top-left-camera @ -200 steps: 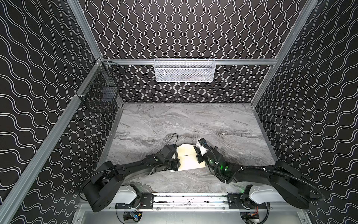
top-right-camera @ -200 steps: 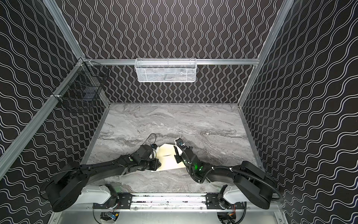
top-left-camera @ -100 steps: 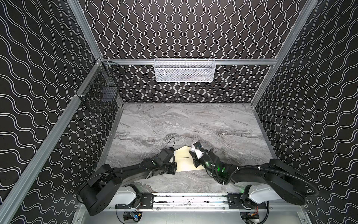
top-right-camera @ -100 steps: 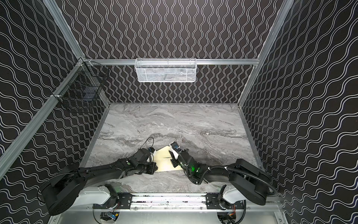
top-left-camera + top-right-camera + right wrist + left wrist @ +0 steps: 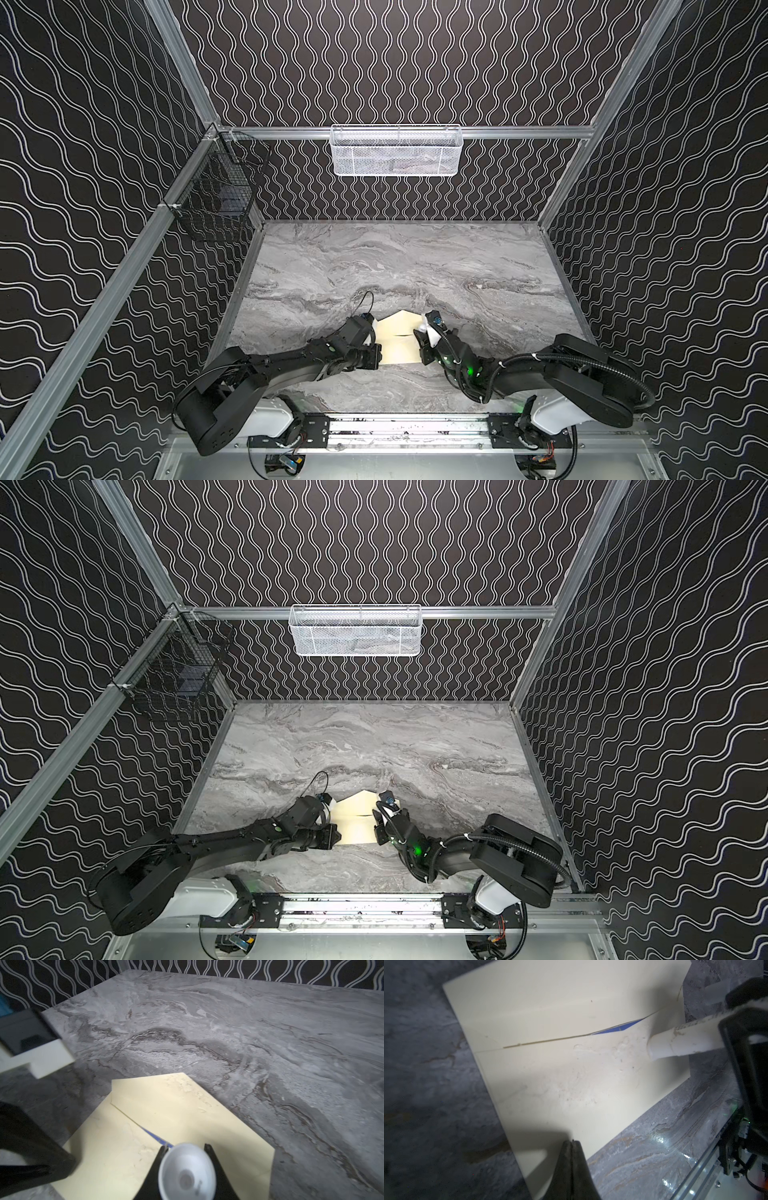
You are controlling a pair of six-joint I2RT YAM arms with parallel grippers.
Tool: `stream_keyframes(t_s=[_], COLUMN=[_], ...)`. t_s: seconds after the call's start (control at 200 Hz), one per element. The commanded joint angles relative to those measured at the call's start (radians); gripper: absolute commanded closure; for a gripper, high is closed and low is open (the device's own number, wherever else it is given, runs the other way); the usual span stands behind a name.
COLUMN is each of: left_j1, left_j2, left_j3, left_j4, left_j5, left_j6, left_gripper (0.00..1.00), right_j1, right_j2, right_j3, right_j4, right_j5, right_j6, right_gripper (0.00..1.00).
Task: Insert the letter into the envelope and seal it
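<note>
Flat at 6 o'clock of table [image 5: 415, 266]: envelope [image 5: 399, 345], letter [image 5: 618, 1028] inside, 1 blue sliver showing. L gripper [image 5: 572, 1145] fully closed, empty, tips at envelope's 8 o'clock. R gripper [image 5: 186, 1146] clamps white cylinder [image 5: 675, 1043], prob. glue, at 3 o'clock. Pin w/ L, wipe flap lightly.

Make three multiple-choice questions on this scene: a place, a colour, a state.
1. Where does the envelope lie? A in a drawer; B flat on the marble table; C propped against the wall.
2. What colour is the letter peeking from its opening? A red; B blue; C green.
3. The right gripper is: A open, empty; B out of view; C shut on a white cylinder.
Key: B, grey marble lies under it; B, a blue sliver shows; C, its jaws clamp the cylinder.
</note>
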Motion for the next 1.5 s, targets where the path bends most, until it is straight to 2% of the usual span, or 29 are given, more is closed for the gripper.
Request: stream_keyframes(t_s=[0.0, 0.26, 0.435, 0.535, 0.606, 0.666, 0.826, 0.951, 1.111, 1.251, 1.491], left_j1=[0.008, 0.009, 0.009, 0.009, 0.009, 0.009, 0.008, 0.009, 0.009, 0.009, 0.009], left_j2=[0.036, 0.039, 0.051, 0.060, 0.066, 0.065, 0.072, 0.066, 0.050, 0.045, 0.045], left_j3=[0.000, 0.000, 0.000, 0.000, 0.003, 0.000, -0.002, -0.003, -0.008, -0.008, -0.008], left_j4=[-0.128, -0.131, -0.118, -0.104, -0.105, -0.099, -0.093, -0.096, -0.103, -0.110, -0.108], left_j5=[-0.049, -0.047, -0.037, -0.025, -0.022, -0.016, -0.013, -0.016, -0.022, -0.028, -0.030], left_j6=[-0.005, -0.009, -0.005, -0.002, -0.001, 0.001, -0.004, -0.007, -0.012, -0.013, -0.014], left_gripper=[0.95, 0.96, 0.96, 0.97, 0.97, 0.97, 0.97, 0.98, 0.98, 0.97, 1.00], right_j1=[-0.031, -0.100, -0.129, -0.127, -0.099, -0.049, 0.070, 0.115, 0.127, 0.124, 0.062], right_j2=[-0.012, -0.035, -0.081, -0.128, -0.164, -0.164, -0.048, 0.063, 0.152, 0.196, 0.142], right_j3=[-0.013, -0.024, -0.022, 0.006, 0.033, 0.041, 0.120, 0.174, 0.204, 0.185, 0.109], right_j4=[-0.089, -0.155, -0.158, -0.160, -0.186, -0.141, -0.020, 0.057, 0.056, 0.057, 0.040], right_j5=[0.138, 0.200, 0.182, 0.068, -0.025, -0.043, -0.063, -0.082, -0.101, -0.051, -0.007], right_j6=[0.023, 0.089, 0.052, -0.055, -0.073, -0.085, -0.104, -0.110, -0.093, -0.084, -0.090], right_gripper=[1.00, 1.00, 1.00, 1.00, 1.00, 1.00, 1.00, 1.00, 1.00, 1.00, 1.00])
